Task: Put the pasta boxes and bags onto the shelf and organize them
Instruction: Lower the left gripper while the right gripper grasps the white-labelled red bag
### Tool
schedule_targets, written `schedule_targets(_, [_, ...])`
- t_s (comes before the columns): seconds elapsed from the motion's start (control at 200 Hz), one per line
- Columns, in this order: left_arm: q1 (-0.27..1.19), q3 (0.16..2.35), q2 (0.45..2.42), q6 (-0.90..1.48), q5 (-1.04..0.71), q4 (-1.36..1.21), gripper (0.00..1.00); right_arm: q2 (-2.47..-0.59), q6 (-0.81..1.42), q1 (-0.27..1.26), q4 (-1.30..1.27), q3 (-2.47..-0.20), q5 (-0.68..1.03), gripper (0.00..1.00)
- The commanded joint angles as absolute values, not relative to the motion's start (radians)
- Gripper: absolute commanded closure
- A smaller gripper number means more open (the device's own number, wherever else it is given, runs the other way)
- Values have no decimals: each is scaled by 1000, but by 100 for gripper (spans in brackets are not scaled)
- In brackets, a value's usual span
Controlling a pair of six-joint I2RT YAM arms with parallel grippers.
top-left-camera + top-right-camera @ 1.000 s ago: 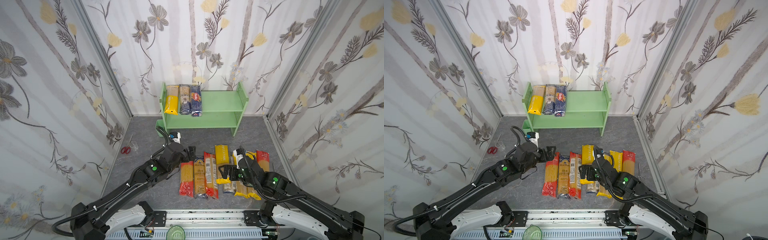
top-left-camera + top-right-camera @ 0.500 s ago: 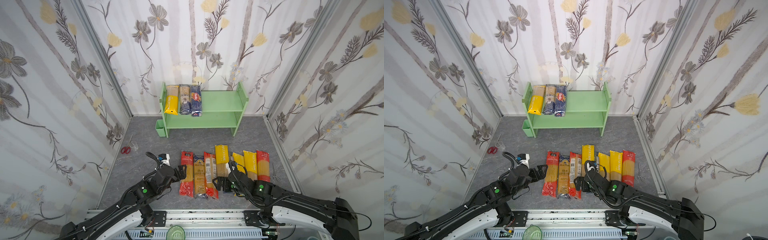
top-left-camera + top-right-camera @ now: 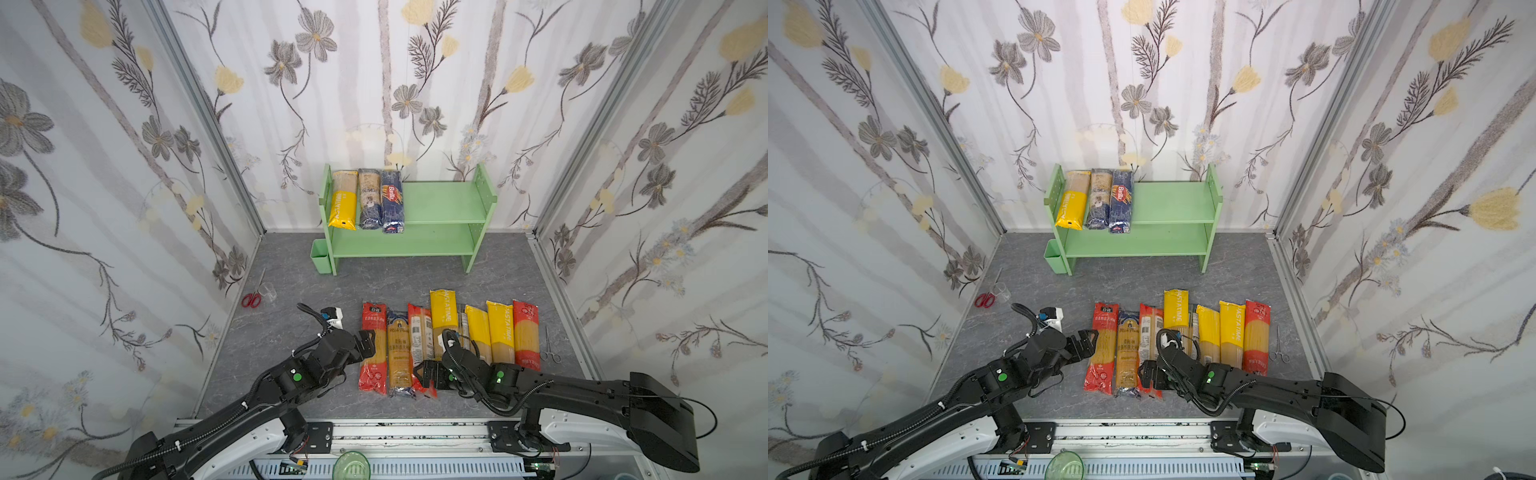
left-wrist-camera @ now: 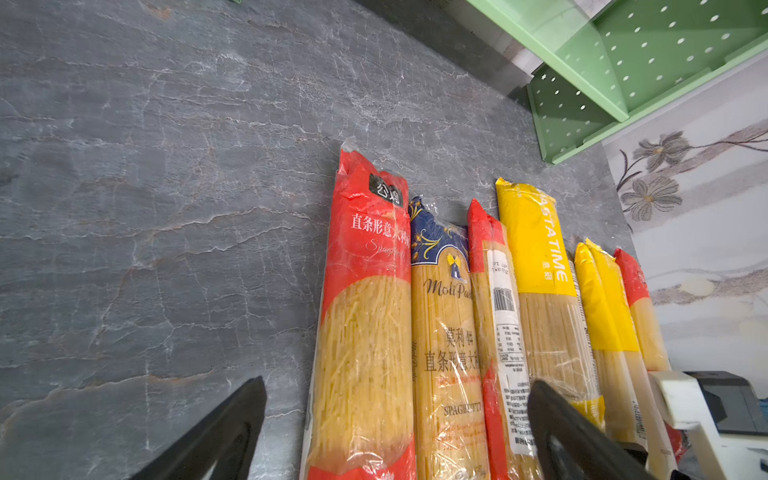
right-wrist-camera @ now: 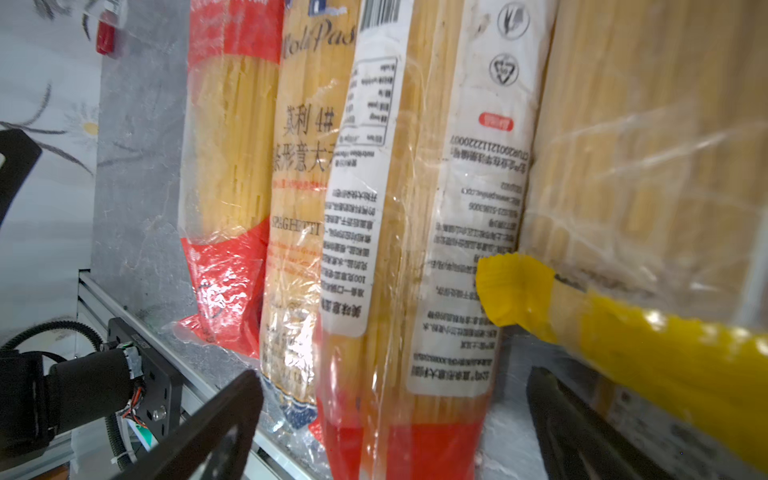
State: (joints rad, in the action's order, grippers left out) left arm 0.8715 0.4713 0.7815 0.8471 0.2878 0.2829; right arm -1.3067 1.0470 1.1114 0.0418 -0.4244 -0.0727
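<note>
Left wrist view: left gripper [image 4: 397, 384] gapes wide, empty, at the red-ended spaghetti bag [image 4: 365, 332] in the row on the floor [image 3: 291, 332]; right wrist view: right gripper [image 5: 392, 376], equally wide and empty, frames the white-labelled bag [image 5: 365, 208]. Both have drawn back from the shelf [image 3: 440, 203] since a second ago. Right arm [image 3: 582, 386] hides the near end of the Pastatime bag [image 3: 442, 316]

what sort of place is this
Probably a robot test cell dressed as a pantry, not a real room: floral wall panels enclose a small grey tabletop, two robot arms sit on a metal rail at its front, and a small green shelf holds pasta packs.
</note>
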Motion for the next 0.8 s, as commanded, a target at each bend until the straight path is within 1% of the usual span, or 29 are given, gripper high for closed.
schedule_targets(0.0, [872, 484, 799, 816, 327, 265, 0, -1358, 1078, 1115, -16, -444, -55, 0])
schedule_targets(0.175, [872, 508, 828, 791, 342, 264, 0, -1447, 1088, 1118, -87, -454, -14, 0])
schedule_targets(0.235, [873, 516, 836, 786, 341, 264, 0, -1492, 1086, 1120, -103, -469, -2, 2])
schedule_targets(0.285, [872, 522, 839, 784, 342, 264, 0, -1534, 1079, 1119, -111, -486, 15, 7])
schedule_targets(0.435, [873, 526, 825, 769, 350, 264, 0, -1629, 1072, 1124, -133, -524, 59, 37])
schedule_targets(0.594, [872, 528, 806, 758, 364, 265, 0, -1614, 1071, 1130, -110, -531, 62, 54])
schedule_targets(0.654, [871, 527, 798, 762, 371, 265, 0, -1601, 1064, 1131, -86, -531, 50, 57])
schedule_targets(0.719, [871, 530, 793, 763, 378, 265, 0, -1544, 1048, 1129, -49, -543, 33, 65])
schedule_targets(0.794, [871, 537, 794, 758, 382, 265, 0, -1509, 1023, 1129, -2, -568, 15, 69])
